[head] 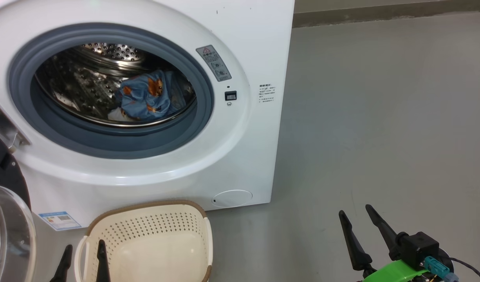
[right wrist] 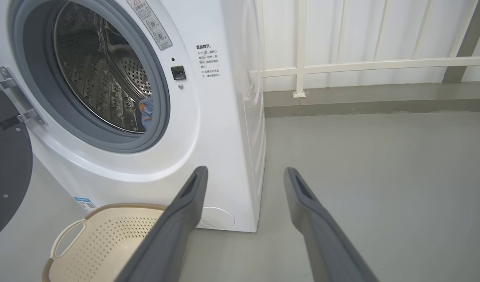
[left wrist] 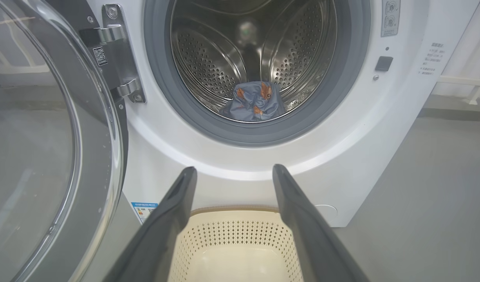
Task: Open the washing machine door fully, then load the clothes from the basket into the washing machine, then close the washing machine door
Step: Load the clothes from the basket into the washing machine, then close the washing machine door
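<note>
You have the big white front-loading washing machine [head: 248,156] standing on a smooth grey floor [head: 381,117]. Its round mouth is edged by a matte grey rubber ring [head: 107,145] around a shiny perforated steel drum [head: 83,88]. The clothes [head: 146,98], a crumpled soft bundle of light blue fabric with orange-brown prints, lie at the bottom front of the drum. The washing machine door [left wrist: 48,149], a glossy black round rim around bulging clear glass, hangs swung open to the left of the mouth on a bright metal hinge [left wrist: 120,51]. The small cream-white perforated plastic basket [head: 154,225], with its brown woven-look rim, sits on the floor just in front of the machine, below the mouth. Your left gripper [left wrist: 234,169] hovers over the basket, long dark tapered fingers spread wide, holding and touching nothing. Your right gripper [right wrist: 246,169] hangs above bare floor to the machine's right, fingers likewise wide apart, gripping nothing.
</note>
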{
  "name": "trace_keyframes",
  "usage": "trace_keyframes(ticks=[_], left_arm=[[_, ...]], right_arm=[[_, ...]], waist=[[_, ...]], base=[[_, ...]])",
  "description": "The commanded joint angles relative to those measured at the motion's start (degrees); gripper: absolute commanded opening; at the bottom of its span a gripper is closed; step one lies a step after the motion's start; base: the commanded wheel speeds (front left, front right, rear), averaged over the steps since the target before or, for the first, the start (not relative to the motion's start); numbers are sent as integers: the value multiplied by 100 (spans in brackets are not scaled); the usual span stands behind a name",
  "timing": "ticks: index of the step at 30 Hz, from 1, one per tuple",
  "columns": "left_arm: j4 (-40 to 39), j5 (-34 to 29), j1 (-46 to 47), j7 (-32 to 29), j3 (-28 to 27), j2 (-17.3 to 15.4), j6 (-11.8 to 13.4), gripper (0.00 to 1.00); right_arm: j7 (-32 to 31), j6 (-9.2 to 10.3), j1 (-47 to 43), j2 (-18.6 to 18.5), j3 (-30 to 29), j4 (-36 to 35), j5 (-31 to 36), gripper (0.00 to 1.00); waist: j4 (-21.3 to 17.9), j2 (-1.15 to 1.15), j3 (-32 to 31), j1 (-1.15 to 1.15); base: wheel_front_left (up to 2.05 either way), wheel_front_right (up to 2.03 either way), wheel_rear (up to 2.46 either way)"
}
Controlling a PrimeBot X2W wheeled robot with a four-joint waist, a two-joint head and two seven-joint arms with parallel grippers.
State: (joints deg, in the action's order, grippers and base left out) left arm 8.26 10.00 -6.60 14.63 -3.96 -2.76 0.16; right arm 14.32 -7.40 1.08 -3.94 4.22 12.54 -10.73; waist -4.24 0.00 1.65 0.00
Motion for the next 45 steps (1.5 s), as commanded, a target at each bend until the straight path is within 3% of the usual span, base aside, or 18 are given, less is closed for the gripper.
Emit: trace_keyframes(ticks=[1,15,33,45], left_arm=[[-107,-78,252,37,-207,-33,-13,100],[-93,-132,301,37,-288,-19,-13,100],[-120,-113,416,37,-316,-13,-28,100],[-123,-105,387,37,-247,-12,14,100]], right_arm=[[68,-9,56,-19,141,-118,-22,100],[68,-9,69,-18,113,-136,-26,100],[68,-9,129,-9,41,-149,-34,100],[68,-9,92,-19,37,-135,-23,100]], waist=[[0,0,-3,0],[-2,0,24,0],[20,0,114,0],[52,0,60,0]], base=[[0,0,0],[-20,20,0],[-162,162,0],[-39,39,0]])
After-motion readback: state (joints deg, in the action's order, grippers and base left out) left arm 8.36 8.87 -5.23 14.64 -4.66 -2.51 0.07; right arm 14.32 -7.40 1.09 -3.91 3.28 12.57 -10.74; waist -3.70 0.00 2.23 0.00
